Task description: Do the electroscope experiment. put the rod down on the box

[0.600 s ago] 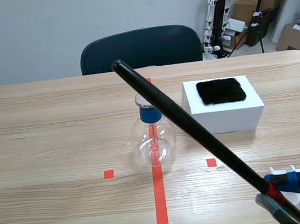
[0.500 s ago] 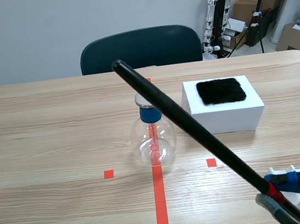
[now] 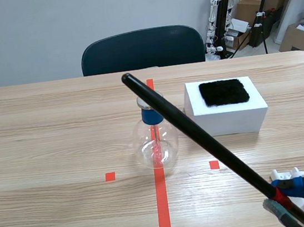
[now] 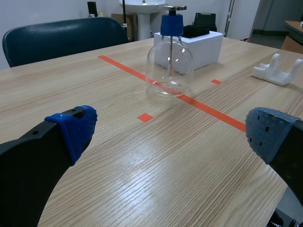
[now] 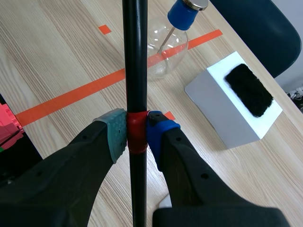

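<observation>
Right claw (image 5: 136,132) pinched on the rod (image 5: 135,56), grey-green pad one side, blue pad the other, both gripping at the rod's red band (image 5: 137,142). In the scene view the claw sits low at the near right of the desk (image 3: 43,139). The black rod runs from it up in a long slant toward the far left and is held in the air. Its free tip sits just past the metal top of the electroscope (image 3: 155,144), and the shaft crosses that top in the scene view. Contact there cannot be told. Electroscope is a clear round flask with a blue cap (image 3: 150,115), upright on the orange-red centre line. The rod is not on the box (image 3: 228,116). The white box stands on the desk just to the right of the flask and farther back, with a black fuzzy pad (image 3: 224,92) lying on its top. A white holder (image 3: 295,181) sits on the desk right beside the right claw. Left claw (image 4: 171,131) spread wide, nothing between its blue pads, low over the near left of the desk, well apart from the flask ahead of it. Dark chair (image 3: 142,48) at the far edge of the desk.
</observation>
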Robot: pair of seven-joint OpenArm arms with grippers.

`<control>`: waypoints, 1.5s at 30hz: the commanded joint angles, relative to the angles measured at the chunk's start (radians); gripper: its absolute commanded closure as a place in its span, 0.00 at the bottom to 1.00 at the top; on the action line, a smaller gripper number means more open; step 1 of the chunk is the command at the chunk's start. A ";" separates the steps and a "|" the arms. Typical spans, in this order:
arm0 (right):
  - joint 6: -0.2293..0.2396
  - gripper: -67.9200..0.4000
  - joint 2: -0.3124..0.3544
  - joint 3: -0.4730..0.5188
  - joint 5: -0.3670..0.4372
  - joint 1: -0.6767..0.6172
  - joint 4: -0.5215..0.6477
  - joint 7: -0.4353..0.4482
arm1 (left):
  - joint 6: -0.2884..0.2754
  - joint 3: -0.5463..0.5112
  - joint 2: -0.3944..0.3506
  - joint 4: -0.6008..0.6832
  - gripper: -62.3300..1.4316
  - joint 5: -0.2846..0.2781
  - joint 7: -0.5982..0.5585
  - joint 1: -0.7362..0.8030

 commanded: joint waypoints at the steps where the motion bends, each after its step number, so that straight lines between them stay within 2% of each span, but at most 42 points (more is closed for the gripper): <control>1: -0.007 0.96 0.011 0.001 0.011 0.006 0.015 0.017 | -0.002 -0.001 -0.006 0.009 0.00 -0.010 -0.017 0.000; 4: -0.016 0.96 0.011 0.001 0.008 0.006 0.015 0.017 | -0.002 -0.001 -0.006 0.009 0.00 -0.010 -0.017 0.000; 8: -0.076 0.96 0.011 0.002 -0.009 0.006 0.015 0.017 | -0.002 -0.001 -0.006 0.009 0.00 -0.010 -0.017 0.000; 11: -0.135 0.96 0.011 0.004 -0.065 0.015 0.015 0.017 | -0.002 -0.001 -0.006 0.009 0.00 -0.010 -0.017 0.000; 13: -0.171 0.96 0.011 0.004 -0.132 0.029 0.015 -0.003 | -0.002 -0.001 -0.006 0.009 0.00 -0.010 -0.017 0.000; 16: -0.175 0.96 0.011 0.004 -0.258 0.060 0.015 -0.064 | -0.002 -0.001 -0.006 0.009 0.00 -0.010 -0.017 0.000; 17: -0.172 0.96 0.012 0.004 -0.278 0.072 0.015 -0.086 | -0.002 -0.001 -0.006 0.009 0.00 -0.010 -0.017 0.000; 21: -0.159 0.96 0.014 0.003 -0.288 0.143 0.015 -0.204 | -0.002 -0.001 -0.006 0.009 0.00 -0.010 -0.018 0.000; 23: -0.107 0.96 0.017 0.003 -0.292 0.190 0.015 -0.261 | -0.002 -0.001 -0.006 0.009 0.00 -0.010 -0.017 0.000; 24: -0.058 0.96 0.028 0.003 -0.296 0.217 0.015 -0.290 | -0.002 -0.001 -0.006 0.009 0.00 -0.010 -0.017 -0.001; 26: 0.077 0.96 0.079 -0.005 -0.294 0.274 0.015 -0.343 | -0.002 -0.001 -0.006 0.009 0.00 -0.010 -0.018 0.000; 28: 0.187 0.96 0.153 -0.026 -0.246 0.336 0.015 -0.408 | -0.002 -0.001 -0.006 0.009 0.00 -0.010 -0.017 0.000; 30: 0.248 0.96 0.222 -0.053 -0.167 0.402 0.015 -0.486 | -0.002 -0.001 -0.006 0.009 0.00 -0.010 -0.017 0.000; 34: 0.309 0.96 0.312 -0.122 -0.056 0.539 0.009 -0.625 | -0.002 -0.001 -0.006 0.009 0.00 -0.010 -0.018 0.000; 39: 0.409 0.96 0.396 -0.248 -0.033 0.674 -0.033 -0.695 | -0.002 -0.001 -0.006 0.009 0.00 -0.010 -0.018 0.000; 42: 0.414 0.96 0.424 -0.335 -0.028 0.743 -0.074 -0.735 | -0.002 -0.001 -0.006 0.009 0.00 -0.010 -0.017 0.000; 45: 0.414 0.96 0.432 -0.418 0.009 0.813 -0.120 -0.794 | -0.002 -0.001 -0.006 0.009 0.00 -0.010 -0.017 0.000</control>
